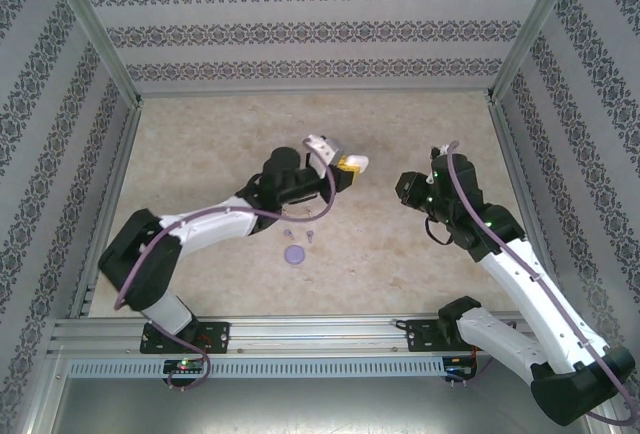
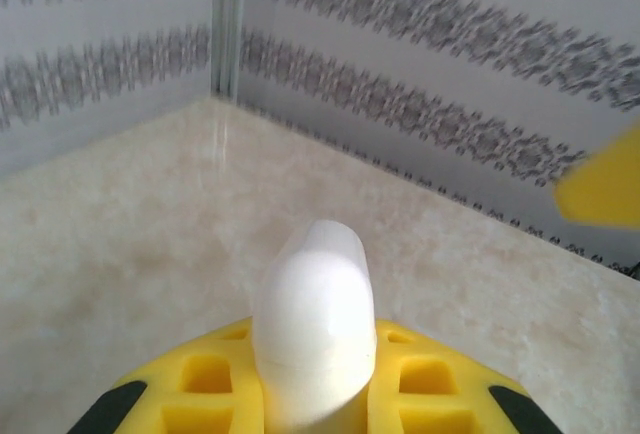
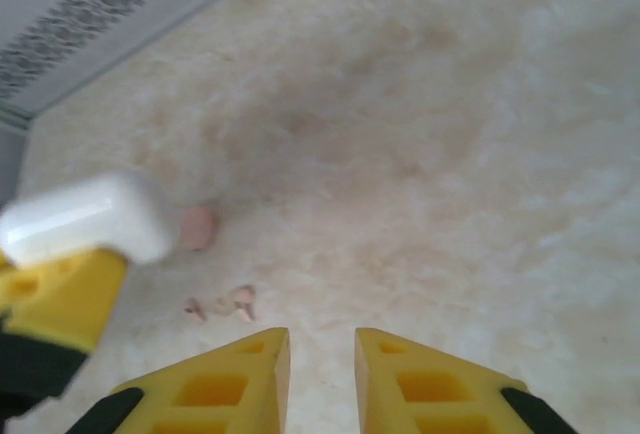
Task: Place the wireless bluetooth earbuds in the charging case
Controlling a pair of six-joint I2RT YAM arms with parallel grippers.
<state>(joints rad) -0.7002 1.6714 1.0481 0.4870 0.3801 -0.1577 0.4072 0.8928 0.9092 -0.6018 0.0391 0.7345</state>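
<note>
1. Top view:
   - The left gripper is out over the middle of the table, fingers clamped on a white case. The case sticks out past the yellow tips, clear of the surface. Can't tell from here whether the lid is up or down.
   - The right gripper faces it from the right, near but apart. Its finger gap is too dark to read here.
   - A round purple case lies flat on the table below the left gripper. It looks shut, with nothing on it.
   - Loose earbuds lie on the table just above the purple case, beside it, not in it. At least two specks; colour is unclear.
2. Left wrist:
   - The white case stands upright between the yellow fingers, gripped at its lower part. A seam runs round it low down and the lid reads as closed, so the contents are hidden.
   - There is a blurred yellow shape at the right edge; can't tell what it is.
3. Right wrist:
   - The right gripper has its fingers a narrow gap apart, with nothing between them and bare table below.
   - At left, the white case sits on a left-gripper finger.
   - Tiny earbuds lie loose on the table ahead of the tips. A pinkish blob lies just beyond them, too blurred to name.
</note>
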